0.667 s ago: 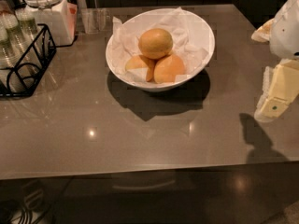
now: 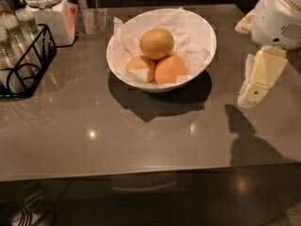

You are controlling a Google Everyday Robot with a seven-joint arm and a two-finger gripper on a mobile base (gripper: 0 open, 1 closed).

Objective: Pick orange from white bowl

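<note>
**A:** What has changed just now?

**B:** The pincer (image 2: 254,86) has come left and a little farther off across the surface (image 2: 94,126), toward the white bowl (image 2: 117,65). A moment ago it hung nearer the right edge. The bowl and its fruit have not stirred.

**A:** So the reach has begun?

**B:** I judge so, but only just. The pincer is still to the right of the bowl and apart from it, over bare surface. It has yet to come across above the rim.

**A:** Where is the orange?

**B:** The orange (image 2: 156,43) sits in the bowl on top of the heap. It rests on two paler peach fruits (image 2: 170,69), with crumpled paper (image 2: 193,32) around them. As the highest fruit, it should be reachable from above.

**A:** Is the pincer open?

**B:** Yes, fully. It shows as two pale fingers set wide apart. It has no hold of the orange.

**A:** What is hidden?

**B:** The arm's white housing (image 2: 277,15) is cut off at the top right corner. The undersides of the fruits are lost behind one another. At far left the black wire rack (image 2: 28,65) runs out of view, beside a white lidded jar (image 2: 44,6). Below the near edge, everything is too dark to make out.
</note>
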